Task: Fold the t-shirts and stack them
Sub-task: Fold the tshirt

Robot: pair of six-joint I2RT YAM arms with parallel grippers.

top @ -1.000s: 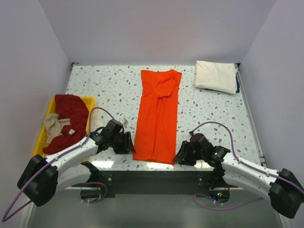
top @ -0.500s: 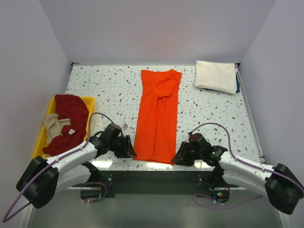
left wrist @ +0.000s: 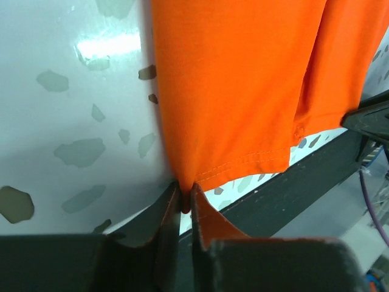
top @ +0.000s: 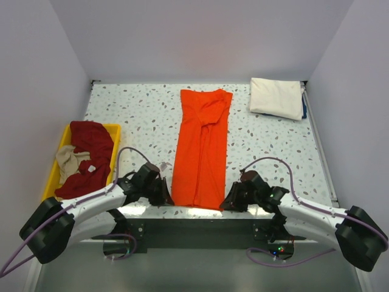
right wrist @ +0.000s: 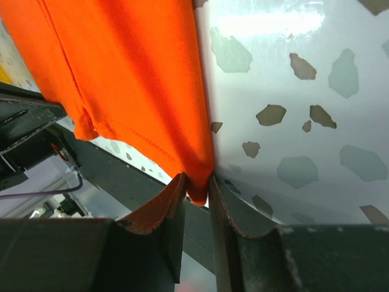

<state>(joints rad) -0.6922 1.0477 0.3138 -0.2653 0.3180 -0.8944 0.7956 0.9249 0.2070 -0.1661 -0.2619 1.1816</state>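
The orange t-shirt [top: 202,149] is laid as a long folded strip down the middle of the speckled table [top: 140,115], hem at the near edge. A cream-white folded shirt [top: 276,97] is seen in the far right corner, well apart. The yellow tray [top: 51,179] at left is filled with a dark red shirt [top: 91,149] and a beige cloth [top: 70,159]. A small white tag [top: 91,168] is seen there, too small to be read. Both arms are stretched low and angled inward. The left gripper [left wrist: 185,198] is pinched nearly closed on the near left hem corner. The right gripper [right wrist: 196,188] is clamped on the near right corner, possibly only its tip.
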